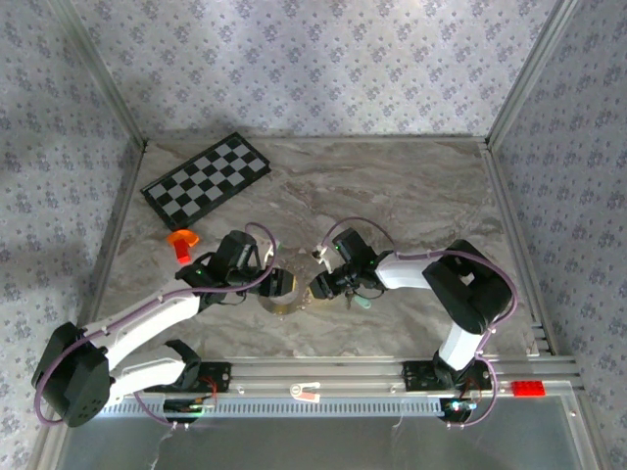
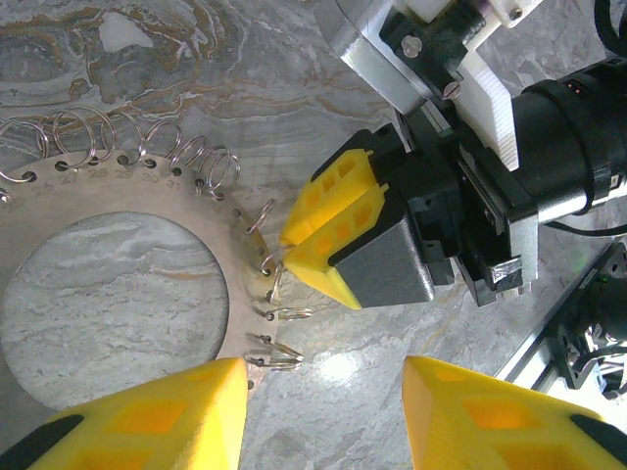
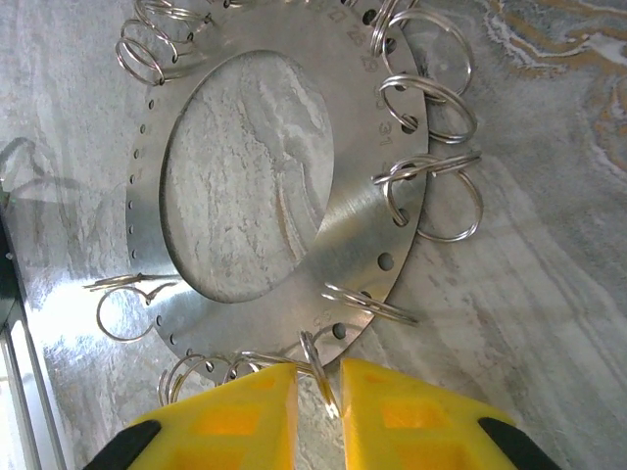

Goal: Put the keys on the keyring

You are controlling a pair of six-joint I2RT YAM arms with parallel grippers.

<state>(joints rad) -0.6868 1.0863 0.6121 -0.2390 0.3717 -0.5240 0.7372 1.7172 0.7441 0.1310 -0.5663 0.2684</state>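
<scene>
- Right end effector [image 3: 318, 372], its jaws drawn to a narrow gap about one small split ring [image 3: 315, 357] on the rim of the keyring [image 3: 362, 225]. Whether the wire is actually pinched cannot be told.
- Facing it tip to tip, the left end effector [image 2: 323, 367] stands open and empty, one finger over the keyring's edge and the other over bare bench [image 1: 411, 186].
- The keyring, a flat silvery disc fringed with wire loops, lies flat on the bench under both sets of fingertips.
- The key [image 1: 362, 302], mint-headed, lies on the bench behind the right end effector beside its wrist, apart from the keyring and held by nothing.
- Likely trouble:
  - The thin loop could slip from the jaws or twist flat, as the wire offers little to grip.
  - A pull could drag the unpinned disc across the smooth bench.
  - The two end effectors, nearly meeting, could knock together.
- Beyond the left end effector, well apart, lie an orange piece [image 1: 182, 240] and a checkerboard [image 1: 206, 176].
</scene>
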